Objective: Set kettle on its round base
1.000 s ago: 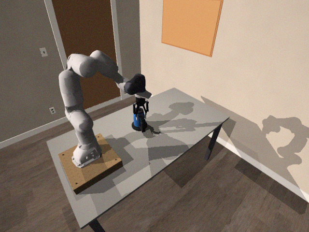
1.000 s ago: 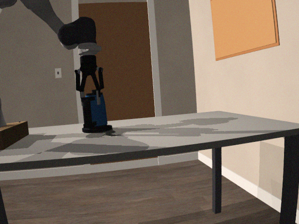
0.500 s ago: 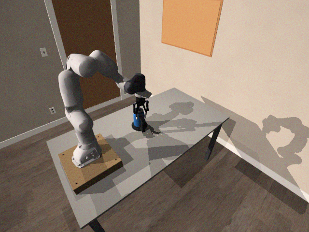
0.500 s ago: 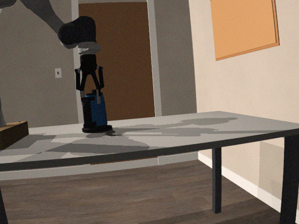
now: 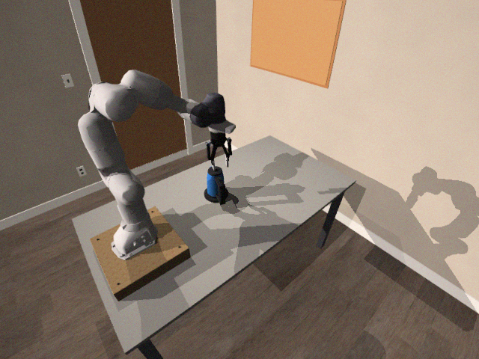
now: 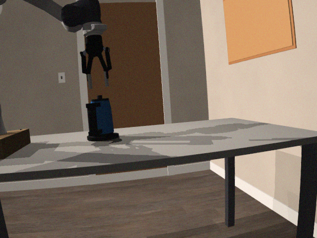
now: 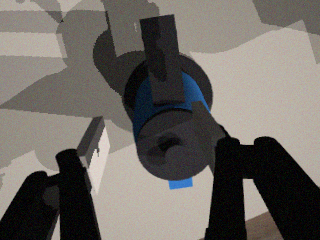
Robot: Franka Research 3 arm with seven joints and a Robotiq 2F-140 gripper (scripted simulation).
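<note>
The blue kettle with its dark lid, knob and dark handle bar stands upright on its round black base on the grey table. It also shows in the exterior view on the base, and in the wrist view from above, with the base's rim showing around it. My gripper hangs straight above the kettle, clear of the lid knob, with its fingers apart and nothing between them. It also shows in the exterior view. The dark fingers fill the lower wrist view.
The arm's wooden mounting plate sits at the near left of the table. The table edges lie to the right and front. A wall with an orange board stands behind the table.
</note>
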